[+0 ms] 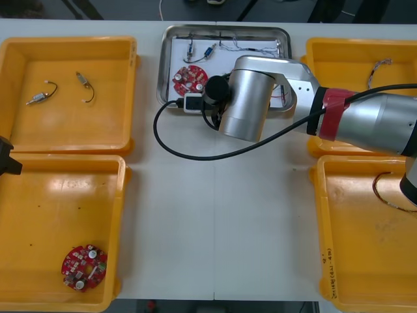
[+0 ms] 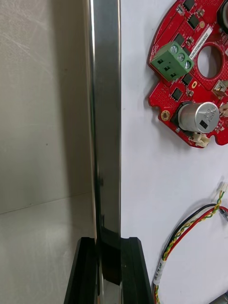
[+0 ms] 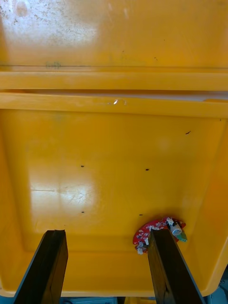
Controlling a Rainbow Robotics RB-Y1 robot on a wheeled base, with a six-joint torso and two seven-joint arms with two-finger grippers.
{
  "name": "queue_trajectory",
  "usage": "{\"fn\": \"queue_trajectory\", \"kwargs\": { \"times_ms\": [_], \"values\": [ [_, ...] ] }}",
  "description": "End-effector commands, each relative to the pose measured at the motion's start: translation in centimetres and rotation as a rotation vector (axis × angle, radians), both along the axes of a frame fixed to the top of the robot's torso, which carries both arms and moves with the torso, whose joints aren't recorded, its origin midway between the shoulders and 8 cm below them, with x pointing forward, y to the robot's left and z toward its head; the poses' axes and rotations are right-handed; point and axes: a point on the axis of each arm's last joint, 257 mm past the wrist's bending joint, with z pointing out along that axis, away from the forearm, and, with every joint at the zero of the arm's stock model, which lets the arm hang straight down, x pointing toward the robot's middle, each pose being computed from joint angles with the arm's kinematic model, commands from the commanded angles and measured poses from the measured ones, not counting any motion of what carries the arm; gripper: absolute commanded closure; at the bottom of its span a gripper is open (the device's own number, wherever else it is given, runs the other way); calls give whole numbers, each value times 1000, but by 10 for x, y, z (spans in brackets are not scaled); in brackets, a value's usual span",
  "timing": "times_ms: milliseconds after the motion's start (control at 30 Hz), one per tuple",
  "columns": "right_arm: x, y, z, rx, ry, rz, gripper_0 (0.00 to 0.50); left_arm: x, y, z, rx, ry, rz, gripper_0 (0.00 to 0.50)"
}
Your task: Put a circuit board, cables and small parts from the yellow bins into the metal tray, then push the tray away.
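The metal tray [image 1: 225, 29] lies at the table's far middle, white inside. It holds a round red circuit board [image 1: 189, 78], thin cables [image 1: 244, 45] and small metal parts [image 1: 208, 50]. My right arm [image 1: 251, 98] reaches across the tray's near edge. In the right wrist view my right gripper [image 2: 108, 240] is shut on the tray's shiny rim [image 2: 105, 118], with the circuit board [image 2: 190, 71] and a red and yellow cable [image 2: 190, 232] lying just inside. My left gripper [image 3: 107, 232] hangs open over the near left yellow bin [image 3: 114, 156], above another circuit board [image 3: 159, 230].
The far left bin [image 1: 68, 45] holds two small metal parts [image 1: 40, 96]. The near left bin [image 1: 39, 195] holds a red circuit board [image 1: 85, 267]. Cables lie in the far right bin [image 1: 378, 68] and near right bin [image 1: 384, 192]. The arm's black cord [image 1: 176, 147] loops over the table.
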Motion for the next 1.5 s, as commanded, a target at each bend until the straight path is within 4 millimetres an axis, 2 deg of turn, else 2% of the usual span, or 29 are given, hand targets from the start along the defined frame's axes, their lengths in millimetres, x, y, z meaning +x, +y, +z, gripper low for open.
{"fn": "queue_trajectory", "kwargs": {
  "times_ms": [33, 167, 200, 233, 267, 333, 367, 400, 600, 800, 1000, 1233, 1500],
  "values": [
    [6, 6, 19, -36, -31, 42, 500, -3, 16, 15, 49, -25, 24, 0],
    [6, 6, 18, -41, -30, 44, 500, -3, 16, 15, 49, -25, 24, 0],
    [6, 7, 19, -42, -31, 47, 476, -3, 16, 15, 49, -25, 24, 0],
    [6, 6, 18, -46, -31, 48, 372, -3, 16, 15, 49, -25, 24, 0],
    [6, 6, 19, -47, -36, 50, 303, -3, 16, 15, 49, -25, 24, 0],
    [7, 6, 20, -54, -41, 53, 100, -3, 16, 15, 49, -25, 24, 0],
    [8, 6, 22, -54, -42, 52, 23, -3, 16, 15, 49, -25, 24, 0],
    [8, 5, 21, -55, -42, 50, 0, -3, 16, 15, 49, -25, 24, 0],
    [10, 5, 31, -63, -50, 43, 0, -3, 16, 15, 49, -25, 24, 0],
    [-1, 4, 43, -83, -36, 13, 0, -3, 16, 15, 49, -25, 24, 0],
    [-22, 7, 54, -91, -8, -18, 0, -3, 16, 15, 49, -25, 24, 0],
    [-55, 11, 66, -47, 80, -58, 0, -3, 16, 15, 49, -25, 24, 0],
    [-93, -4, 81, 4, 147, -124, 0, -3, 16, 15, 49, -25, 24, 0]
  ]
}}
